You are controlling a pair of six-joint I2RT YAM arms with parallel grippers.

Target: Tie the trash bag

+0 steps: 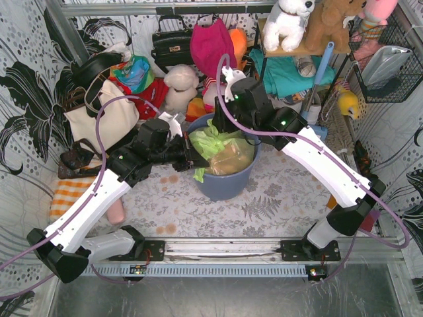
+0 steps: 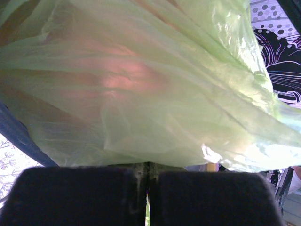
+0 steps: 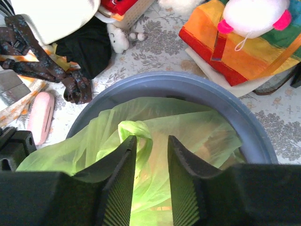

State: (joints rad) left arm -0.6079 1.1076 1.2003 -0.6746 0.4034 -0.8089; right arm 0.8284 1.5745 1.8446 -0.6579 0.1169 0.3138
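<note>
The light-green trash bag [image 1: 221, 148] sits inside the round blue-grey bin [image 1: 225, 186], with tan paper showing through it. From the left, my left gripper [image 1: 192, 156] is at the bin's rim, shut on the bag's edge. The left wrist view shows the film [image 2: 141, 84] stretched out from the shut left gripper [image 2: 148, 165]. My right gripper [image 1: 221, 112] hangs over the bin's far rim. In the right wrist view the right gripper [image 3: 151, 140] is open above the bag [image 3: 202, 132]. A twisted loop of film [image 3: 135, 129] lies against its left finger, not pinched.
Behind the bin [image 3: 188, 84] lie plush toys [image 1: 180, 86], a cream tote [image 1: 99, 119], a black handbag [image 1: 170, 46] and a rainbow cloth [image 3: 244, 52]. A dark strap [image 3: 56, 70] and a pink object [image 3: 40, 115] lie left of the bin. A shelf [image 1: 297, 49] stands back right.
</note>
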